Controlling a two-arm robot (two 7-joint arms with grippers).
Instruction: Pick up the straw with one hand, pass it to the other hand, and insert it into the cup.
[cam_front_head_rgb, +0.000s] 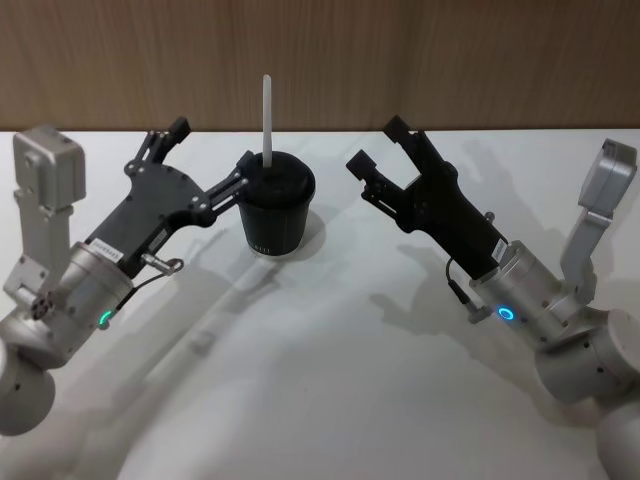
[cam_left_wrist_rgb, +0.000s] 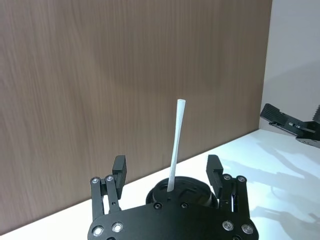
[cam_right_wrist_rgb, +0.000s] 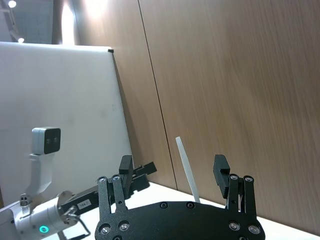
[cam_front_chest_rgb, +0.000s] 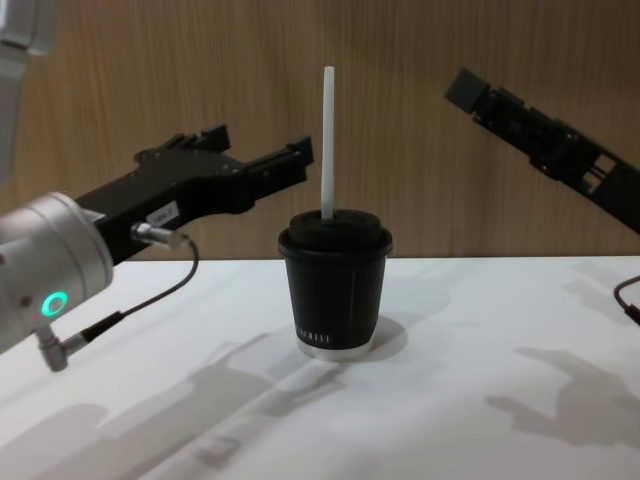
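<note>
The black ribbed cup (cam_front_head_rgb: 277, 212) stands on the white table with its domed lid on. The white straw (cam_front_head_rgb: 267, 118) rises upright from the lid, and nothing holds it. My left gripper (cam_front_head_rgb: 212, 150) is open just left of the cup, one fingertip close to the lid's edge. In the left wrist view the straw (cam_left_wrist_rgb: 176, 145) and the lid (cam_left_wrist_rgb: 182, 192) lie ahead between the spread fingers (cam_left_wrist_rgb: 119, 167). My right gripper (cam_front_head_rgb: 378, 145) hangs open to the right of the cup, clear of it. From the side, the cup (cam_front_chest_rgb: 335, 290) and straw (cam_front_chest_rgb: 327, 140) stand between both grippers.
A wood-panelled wall (cam_front_head_rgb: 320, 60) runs close behind the cup along the table's far edge. The white table (cam_front_head_rgb: 330, 380) stretches bare towards me. My left arm's silver wrist (cam_right_wrist_rgb: 50, 222) shows in the right wrist view.
</note>
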